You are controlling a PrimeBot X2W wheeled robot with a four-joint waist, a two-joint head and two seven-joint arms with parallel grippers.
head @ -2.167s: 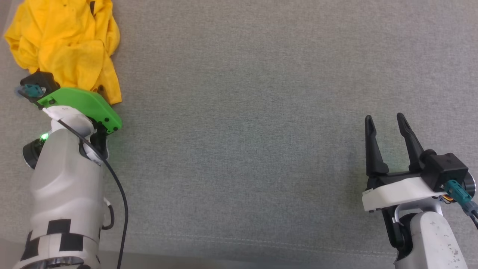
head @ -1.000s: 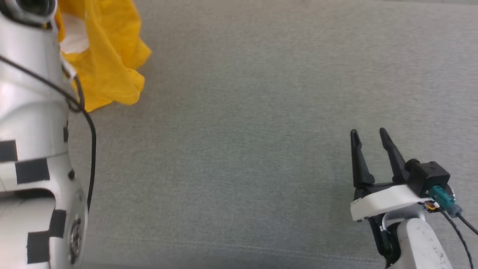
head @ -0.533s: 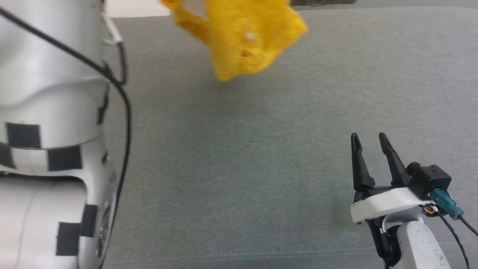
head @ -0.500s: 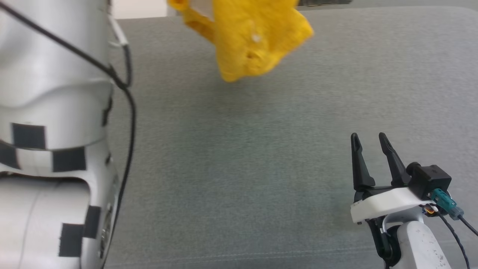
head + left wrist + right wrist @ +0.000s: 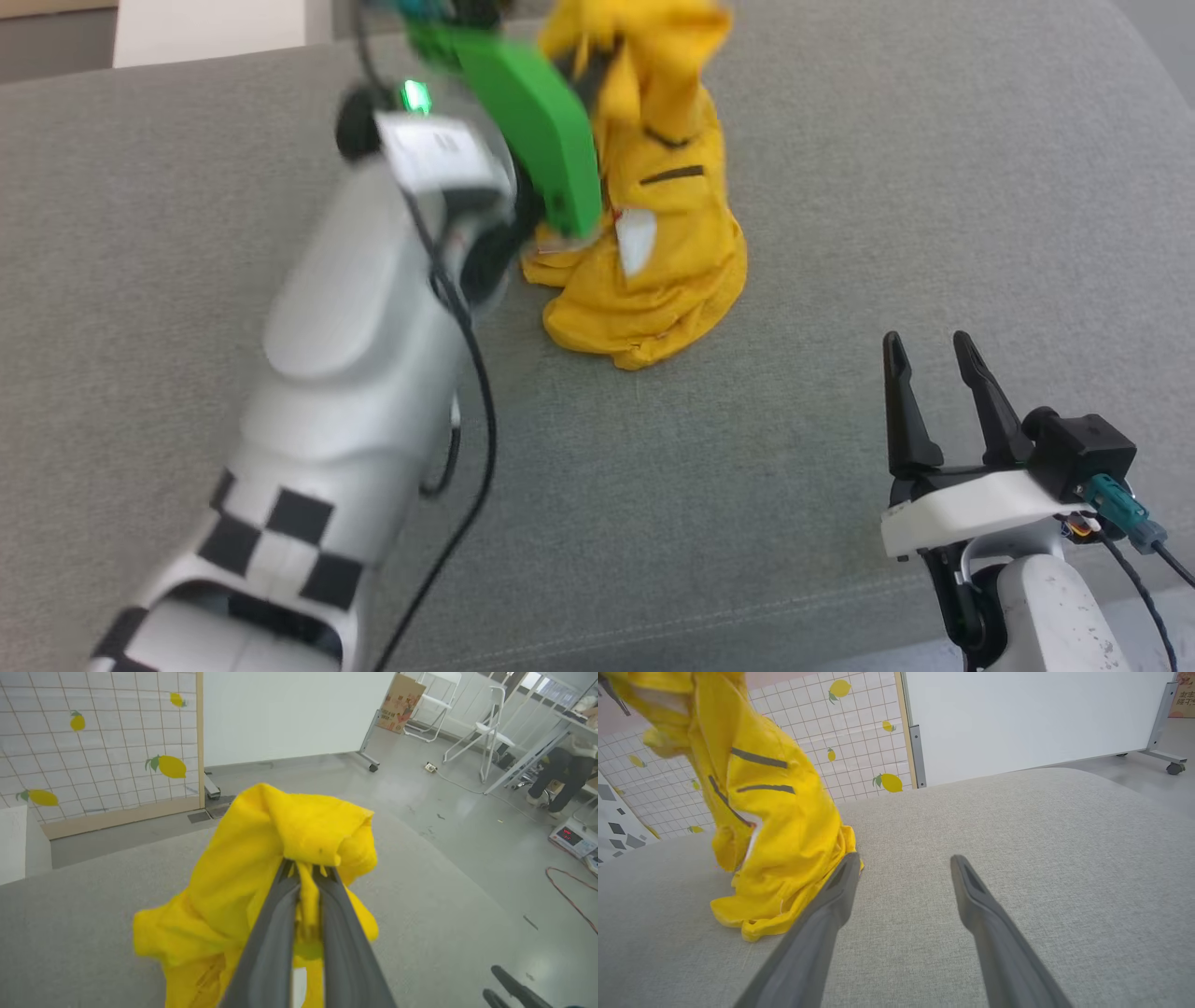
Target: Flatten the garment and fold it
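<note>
Nothing can be read: the red digits [image 5: 568, 834] on the white box-shaped device [image 5: 578, 843] and the printed face of the brown cardboard box [image 5: 401, 701] are too small.

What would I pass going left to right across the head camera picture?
Pale left forearm → bunched yellow T-shirt → open right gripper.

There is one yellow garment [image 5: 653, 271], one grey padded surface [image 5: 840, 187], and two pincers: left pincer [image 5: 306, 870], right pincer [image 5: 926, 343].
</note>
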